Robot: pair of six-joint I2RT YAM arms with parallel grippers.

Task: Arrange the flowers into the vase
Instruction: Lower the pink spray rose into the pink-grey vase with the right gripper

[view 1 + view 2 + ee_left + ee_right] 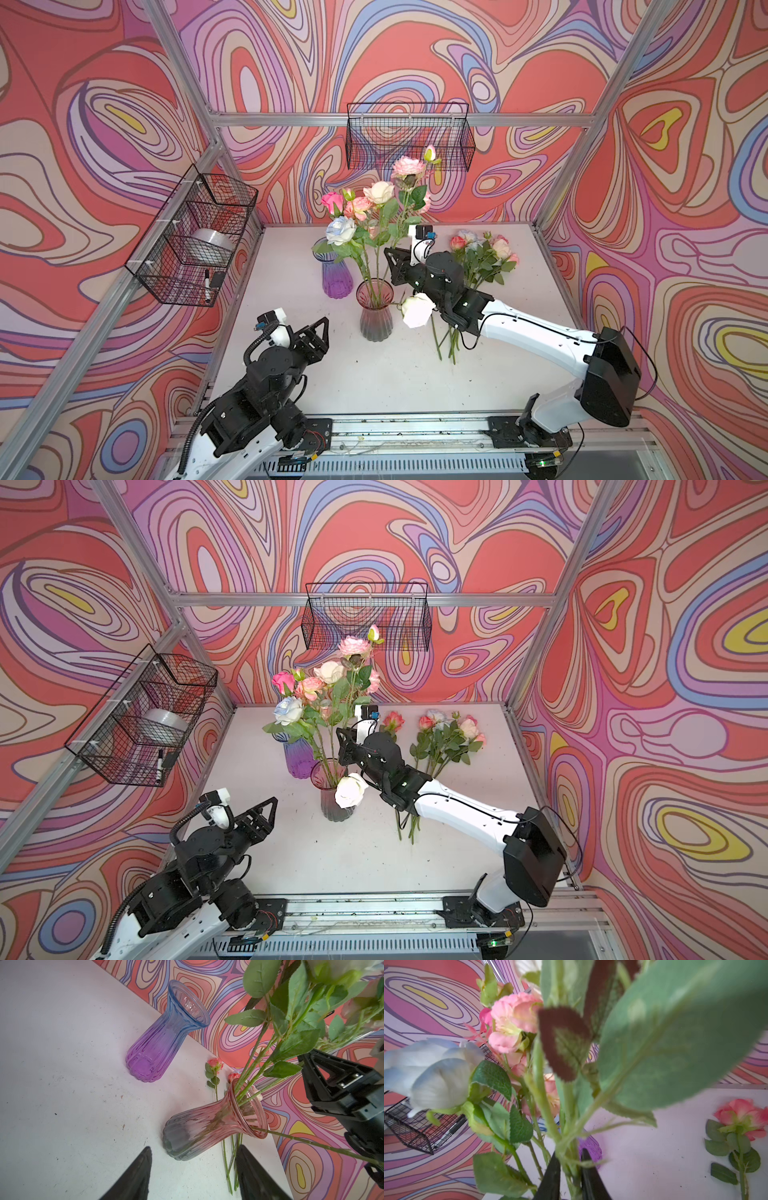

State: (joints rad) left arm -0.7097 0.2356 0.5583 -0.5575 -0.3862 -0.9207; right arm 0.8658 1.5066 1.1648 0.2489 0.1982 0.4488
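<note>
The pink glass vase [376, 311] [336, 796] [207, 1126] stands mid-table and holds several flowers [378, 193] [328, 675]. A white rose [417, 309] [351, 789] droops low over its rim. My right gripper [390, 254] [341, 734] [571, 1159] sits around a tall stem [542, 1093] above the vase. Its jaws stand a little apart, with a sliver of gap beside the stem. My left gripper [322, 326] [270, 806] [194, 1148] hovers open and empty to the vase's left. More flowers [482, 257] [444, 737] lie on the table at the right, behind the right arm.
An empty purple-blue vase [336, 278] [299, 758] [158, 1043] stands just behind the pink one. A single coral rose [392, 721] [741, 1118] lies apart from the pile. Wire baskets hang on the left wall [195, 245] and back wall [409, 137].
</note>
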